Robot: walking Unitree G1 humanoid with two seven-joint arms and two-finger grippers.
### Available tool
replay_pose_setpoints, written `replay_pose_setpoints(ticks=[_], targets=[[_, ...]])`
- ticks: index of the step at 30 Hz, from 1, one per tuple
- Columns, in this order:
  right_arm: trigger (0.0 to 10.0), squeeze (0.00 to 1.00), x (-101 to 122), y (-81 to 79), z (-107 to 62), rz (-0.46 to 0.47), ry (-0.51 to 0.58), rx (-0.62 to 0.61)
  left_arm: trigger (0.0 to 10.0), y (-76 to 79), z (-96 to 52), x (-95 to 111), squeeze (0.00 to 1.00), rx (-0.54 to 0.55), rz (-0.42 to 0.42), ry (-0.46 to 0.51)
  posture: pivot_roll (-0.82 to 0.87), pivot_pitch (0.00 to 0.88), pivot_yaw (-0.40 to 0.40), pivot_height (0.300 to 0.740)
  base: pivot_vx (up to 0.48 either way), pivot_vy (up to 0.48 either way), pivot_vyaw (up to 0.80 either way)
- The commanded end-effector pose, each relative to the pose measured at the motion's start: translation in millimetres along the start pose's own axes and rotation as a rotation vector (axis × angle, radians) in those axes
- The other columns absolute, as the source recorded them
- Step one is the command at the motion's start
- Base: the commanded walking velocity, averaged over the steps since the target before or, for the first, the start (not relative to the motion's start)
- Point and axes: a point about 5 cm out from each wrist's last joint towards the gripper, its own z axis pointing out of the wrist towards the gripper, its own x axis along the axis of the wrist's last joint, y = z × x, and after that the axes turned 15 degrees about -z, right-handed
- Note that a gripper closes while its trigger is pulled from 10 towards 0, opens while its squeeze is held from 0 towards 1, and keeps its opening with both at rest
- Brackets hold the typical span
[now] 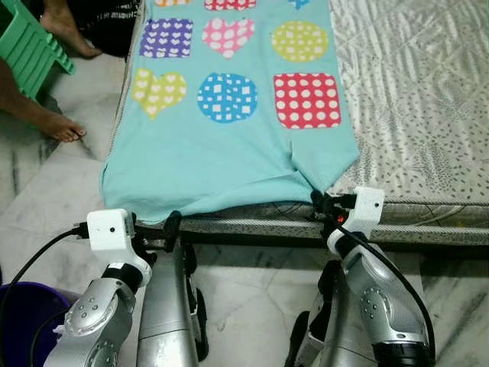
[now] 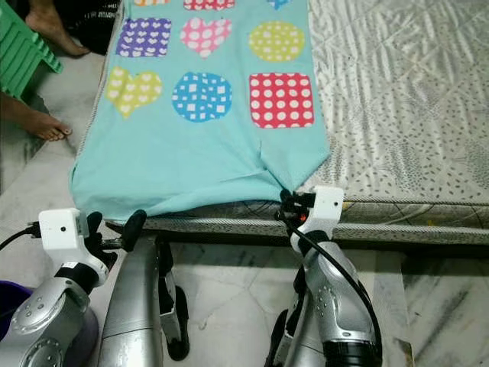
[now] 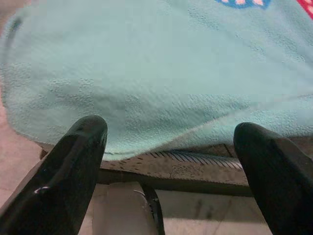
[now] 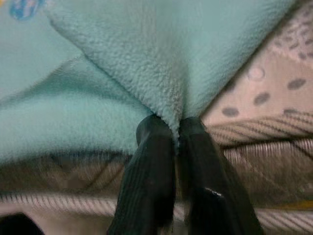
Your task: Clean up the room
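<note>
Blanket [image 1: 229,145], aqua fleece with dotted hearts and circles, lies spread over the near corner of the mattress [image 1: 428,99], its hem draping the bed edge. Right gripper [image 4: 176,134] is pinched tight on one near corner, probably to lift it for folding. Left gripper [image 3: 168,147] is spread wide just short of the other corner, nothing between its fingers. A purple bucket [image 1: 19,313] stands by the left arm; its contents can't be made out

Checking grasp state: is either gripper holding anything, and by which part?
The right gripper pinches the turquoise blanket at its near right corner. The left gripper is open at the blanket's near edge, holding nothing.
</note>
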Motion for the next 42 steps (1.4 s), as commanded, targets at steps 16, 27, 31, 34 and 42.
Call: replay_pose_setpoints(ticks=[16, 27, 31, 34, 42], targets=[[10.0, 0.98, 30.1, 6.6, 2.6, -0.31, 0.104, -0.135, 10.0, -8.0, 1.1, 8.6, 0.0, 0.087, 0.044, 0.099, 0.09, 0.2, 0.013, 0.516, 0.0, 0.0, 0.0], [10.0, 0.0, 18.2, -44.0, 7.7, -0.244, 0.102, 0.062, 10.0, -8.7, 3.8, -2.0, 0.0, 0.027, 0.024, 0.03, 0.08, 0.192, 0.02, 0.516, 0.0, 0.0, 0.0], [10.0, 1.0, 19.9, -51.2, 20.2, -0.221, 0.131, 0.048, 10.0, -12.9, -7.0, -1.6, 0.0, 0.032, 0.047, 0.032, 0.11, 0.201, 0.015, 0.516, 0.0, 0.0, 0.0], [10.0, 1.0, 21.5, -52.8, 24.8, -0.223, 0.139, 0.038, 10.0, -15.8, -12.0, 0.4, 0.0, 0.035, 0.076, 0.037, 0.12, 0.21, 0.013, 0.516, 0.0, 0.0, 0.0], [10.0, 0.0, 38.2, -65.7, 56.0, -0.29, 0.206, -0.064, 10.0, -17.7, -13.3, 7.9, 0.0, 0.063, 0.084, 0.076, 0.15, 0.23, -0.005, 0.516, 0.0, 0.0, 0.0]])
